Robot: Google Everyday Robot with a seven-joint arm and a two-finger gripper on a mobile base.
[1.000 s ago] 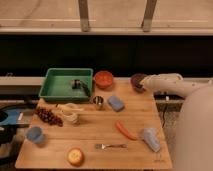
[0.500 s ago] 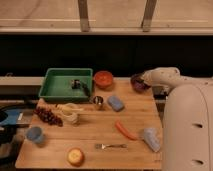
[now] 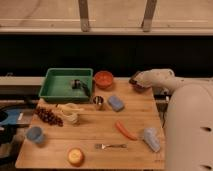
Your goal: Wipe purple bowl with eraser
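The purple bowl (image 3: 135, 83) sits at the back right of the wooden table (image 3: 90, 131), to the right of the orange-red bowl (image 3: 104, 78). Only its left edge and purple front side show. My gripper (image 3: 138, 80), at the end of the white arm (image 3: 165, 80), is right over the bowl and covers most of it. Whether it holds an eraser is hidden. A blue rectangular block (image 3: 116, 103) lies on the table in front of the two bowls.
A green tray (image 3: 55, 91) holding a small dark object stands back left. Also on the table are a metal cup (image 3: 98, 102), grapes (image 3: 48, 116), bananas (image 3: 70, 114), a blue cup (image 3: 34, 134), an orange fruit (image 3: 75, 156), a fork (image 3: 110, 146), a carrot (image 3: 126, 130) and a pale blue bottle (image 3: 151, 138).
The arm has swung left, bringing the gripper over the purple bowl so that it now covers most of it. The arm's white body fills more of the right side.
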